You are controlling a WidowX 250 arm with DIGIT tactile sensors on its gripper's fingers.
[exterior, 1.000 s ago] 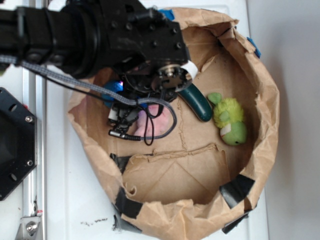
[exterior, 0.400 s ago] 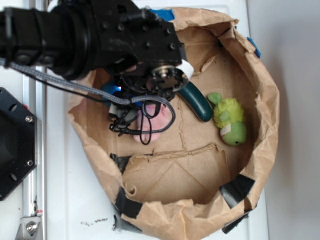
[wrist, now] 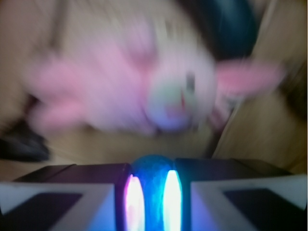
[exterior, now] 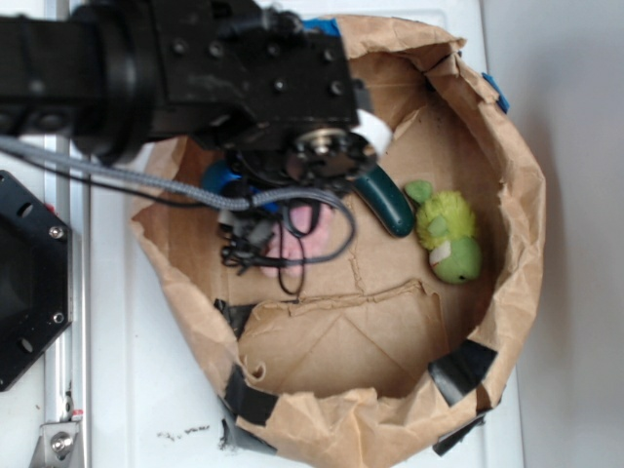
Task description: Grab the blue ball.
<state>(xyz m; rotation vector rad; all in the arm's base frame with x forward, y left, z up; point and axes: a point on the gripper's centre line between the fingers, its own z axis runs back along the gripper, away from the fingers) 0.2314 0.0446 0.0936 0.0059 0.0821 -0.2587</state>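
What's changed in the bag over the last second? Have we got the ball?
The arm has shifted slightly up and right, covering more of the pink bunny. In the wrist view the blue ball sits between the gripper fingers, apparently held. In the exterior view it barely shows at the arm's edge. The green plush, dark green cucumber and paper bag stayed put.

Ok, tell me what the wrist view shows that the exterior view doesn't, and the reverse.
Only the wrist view shows the blue ball sitting between the fingers, and the pink bunny's face, though blurred. Only the exterior view shows the whole paper bag, the yellow-green plush toy and the arm above. Both show the bunny, the ball and the dark green thing.
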